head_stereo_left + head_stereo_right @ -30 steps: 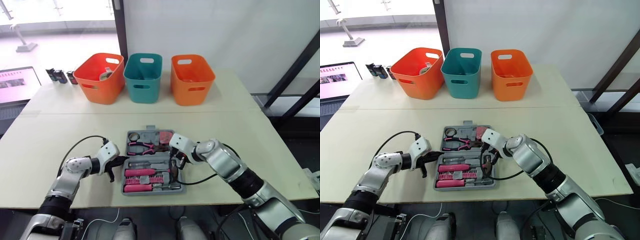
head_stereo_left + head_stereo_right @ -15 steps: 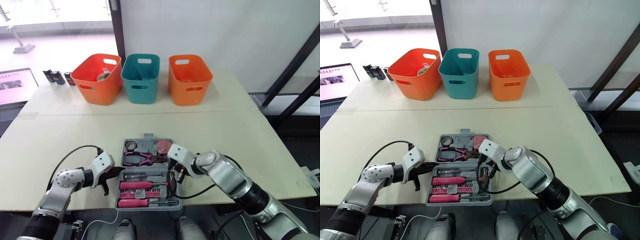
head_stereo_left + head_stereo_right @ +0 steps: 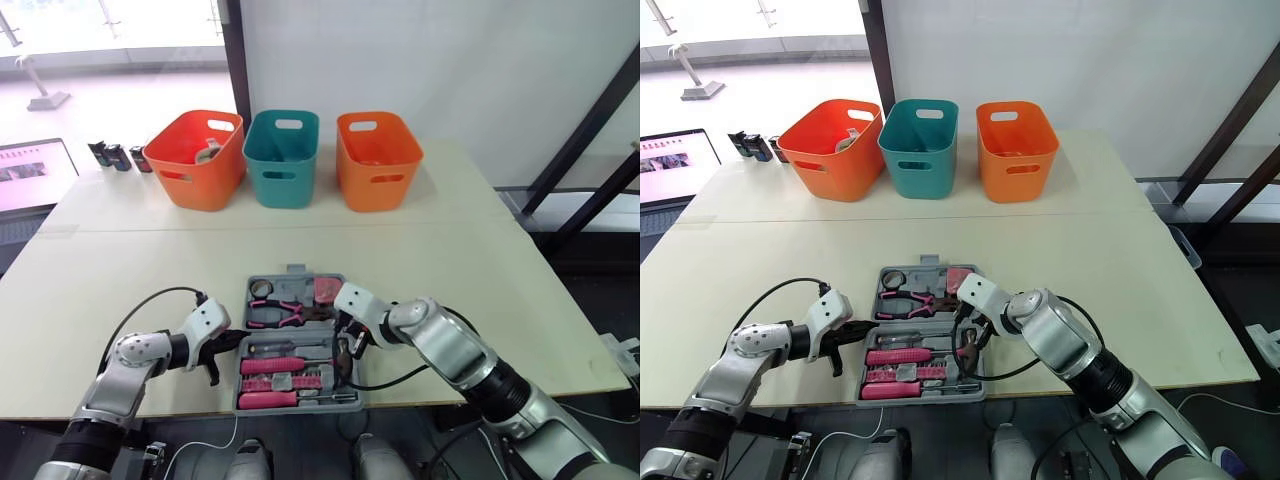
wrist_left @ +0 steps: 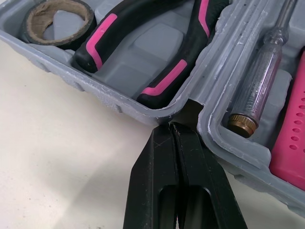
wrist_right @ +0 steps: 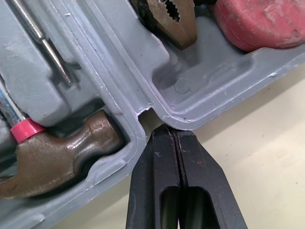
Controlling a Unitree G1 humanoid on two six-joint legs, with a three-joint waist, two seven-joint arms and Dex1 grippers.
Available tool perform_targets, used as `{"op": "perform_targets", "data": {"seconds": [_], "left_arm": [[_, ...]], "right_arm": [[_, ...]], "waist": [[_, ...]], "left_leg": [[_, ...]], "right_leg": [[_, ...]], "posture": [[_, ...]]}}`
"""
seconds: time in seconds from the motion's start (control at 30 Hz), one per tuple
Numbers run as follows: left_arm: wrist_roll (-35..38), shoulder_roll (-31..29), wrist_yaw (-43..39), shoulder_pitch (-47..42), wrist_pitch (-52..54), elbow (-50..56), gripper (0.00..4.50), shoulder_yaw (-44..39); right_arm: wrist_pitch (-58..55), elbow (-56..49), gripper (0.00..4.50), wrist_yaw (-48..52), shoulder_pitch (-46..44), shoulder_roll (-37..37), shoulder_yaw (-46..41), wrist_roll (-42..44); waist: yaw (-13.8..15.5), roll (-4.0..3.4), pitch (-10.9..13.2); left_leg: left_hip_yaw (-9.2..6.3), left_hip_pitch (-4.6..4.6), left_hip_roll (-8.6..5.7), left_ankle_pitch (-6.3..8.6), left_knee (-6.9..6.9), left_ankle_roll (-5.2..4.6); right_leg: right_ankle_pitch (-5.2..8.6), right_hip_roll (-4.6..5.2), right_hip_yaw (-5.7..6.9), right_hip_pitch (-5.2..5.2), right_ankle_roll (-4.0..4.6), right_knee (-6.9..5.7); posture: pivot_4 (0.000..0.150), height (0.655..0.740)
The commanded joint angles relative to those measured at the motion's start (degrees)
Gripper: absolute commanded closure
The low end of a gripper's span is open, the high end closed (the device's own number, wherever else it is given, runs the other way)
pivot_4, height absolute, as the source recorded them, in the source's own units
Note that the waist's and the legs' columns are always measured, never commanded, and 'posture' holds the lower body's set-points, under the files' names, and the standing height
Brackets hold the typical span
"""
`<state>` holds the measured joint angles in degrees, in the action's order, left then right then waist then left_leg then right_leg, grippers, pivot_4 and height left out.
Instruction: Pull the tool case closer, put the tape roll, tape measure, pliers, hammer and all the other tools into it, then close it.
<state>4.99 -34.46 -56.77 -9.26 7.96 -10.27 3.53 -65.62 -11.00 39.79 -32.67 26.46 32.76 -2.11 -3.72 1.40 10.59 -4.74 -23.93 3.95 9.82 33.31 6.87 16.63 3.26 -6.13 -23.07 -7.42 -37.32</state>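
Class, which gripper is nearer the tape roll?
Left. The left gripper sits at the tool case's left edge, near the tape roll; the right gripper sits at the opposite edge.

The left arm (image 3: 128,362) and right arm (image 3: 452,352) are built of rounded silver-grey metal segments, with black bands nearer the body. Each wrist ends in a white boxy housing (image 3: 208,322). A thin black cable (image 3: 150,300) arcs off the left housing toward ten o'clock. A second cable (image 3: 400,372) loops at five o'clock of the right housing. The left gripper (image 4: 171,127) and right gripper (image 5: 165,129) have matte black fingers (image 4: 155,171), each with a long recess.
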Motion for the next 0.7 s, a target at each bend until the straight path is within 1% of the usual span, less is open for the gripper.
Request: {"op": "perform_targets", "data": {"seconds": [0.03, 0.33, 0.7], "left_arm": [[-0.6, 1.8, -0.1, -0.2, -0.4, -0.4, 4.45, 3.3], [-1.1, 2.1, -0.2, -0.4, -0.9, -1.0, 4.45, 3.1], [-1.7, 2.6, -0.5, -1.4, -2.3, -2.7, 4.45, 3.4]], "right_arm": [[3.1, -0.7, 4.50, -0.2, -1.2, -2.5, 0.2, 1.2], [1.7, -1.5, 4.50, 0.5, -0.5, -1.4, 1.0, 1.5], [0.4, -1.9, 4.50, 0.0, 0.1, -0.4, 1.3, 1.4]], "waist": [[0.0, -0.01, 0.0], [0.1, -0.02, -0.2], [1.1, -0.03, -0.2]], "left_leg": [[0.00, 0.00, 0.00, 0.00, 0.00, 0.00], [0.00, 0.00, 0.00, 0.00, 0.00, 0.00], [0.00, -0.02, 0.00, 0.00, -0.02, 0.00]], "right_leg": [[0.00, 0.00, 0.00, 0.00, 0.00, 0.00], [0.00, 0.00, 0.00, 0.01, 0.00, 0.00], [0.01, 0.00, -0.01, -0.01, 0.00, 0.07]], "posture": [[0.150, 0.7400], [0.150, 0.7400], [0.150, 0.7400]]}}
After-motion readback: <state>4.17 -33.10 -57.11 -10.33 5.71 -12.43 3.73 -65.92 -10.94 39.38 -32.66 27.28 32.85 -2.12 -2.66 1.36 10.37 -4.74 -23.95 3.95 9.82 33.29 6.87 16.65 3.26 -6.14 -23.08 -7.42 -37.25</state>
